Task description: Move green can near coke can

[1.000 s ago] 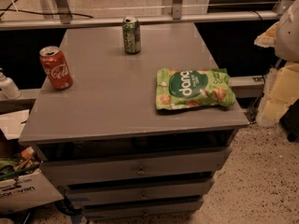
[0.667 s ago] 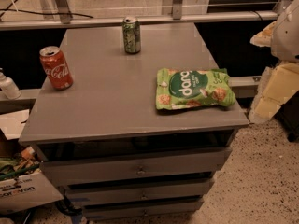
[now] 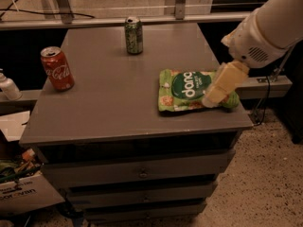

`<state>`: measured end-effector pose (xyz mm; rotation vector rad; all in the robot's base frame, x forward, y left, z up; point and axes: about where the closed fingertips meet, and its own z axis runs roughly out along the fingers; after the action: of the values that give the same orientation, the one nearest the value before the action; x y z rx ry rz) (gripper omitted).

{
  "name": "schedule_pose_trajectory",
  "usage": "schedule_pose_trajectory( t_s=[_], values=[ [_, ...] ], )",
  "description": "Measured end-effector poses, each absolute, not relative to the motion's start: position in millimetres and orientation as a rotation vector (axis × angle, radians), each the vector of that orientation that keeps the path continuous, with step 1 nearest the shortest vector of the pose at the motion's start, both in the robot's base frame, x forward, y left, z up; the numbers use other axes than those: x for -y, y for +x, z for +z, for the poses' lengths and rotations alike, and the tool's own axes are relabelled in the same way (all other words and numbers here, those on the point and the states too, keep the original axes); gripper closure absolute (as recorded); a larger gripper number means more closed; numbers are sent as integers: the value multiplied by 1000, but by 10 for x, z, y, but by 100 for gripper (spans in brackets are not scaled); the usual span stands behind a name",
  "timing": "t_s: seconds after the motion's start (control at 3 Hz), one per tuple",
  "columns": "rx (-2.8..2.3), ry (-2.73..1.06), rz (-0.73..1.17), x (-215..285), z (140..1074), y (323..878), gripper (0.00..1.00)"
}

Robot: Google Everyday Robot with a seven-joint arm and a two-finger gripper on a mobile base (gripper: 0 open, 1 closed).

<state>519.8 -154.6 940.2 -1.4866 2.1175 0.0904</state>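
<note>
The green can (image 3: 134,35) stands upright near the far edge of the grey cabinet top (image 3: 109,98). The coke can (image 3: 57,68) stands upright at the left side of the top, well apart from the green can. My gripper (image 3: 218,88) hangs on the white arm coming in from the upper right. It is over the right end of the flat green "dang" snack bag (image 3: 189,90), far from both cans.
The cabinet has drawers (image 3: 139,171) below its front edge. A white bottle (image 3: 8,86) stands off the left edge. A cardboard box (image 3: 23,188) sits on the floor at lower left. A rail (image 3: 142,19) and a metal post run behind the top.
My arm and gripper have swung in from the right edge of the view toward the left, and now sit over the right end of the snack bag. The cans have not moved.
</note>
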Motion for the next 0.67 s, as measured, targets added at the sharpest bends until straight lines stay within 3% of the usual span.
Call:
schedule_pose_trajectory(
  t_s=[0.67],
  values=[
    [-2111, -1429, 121, 1441, 9234, 5489, 0]
  ],
)
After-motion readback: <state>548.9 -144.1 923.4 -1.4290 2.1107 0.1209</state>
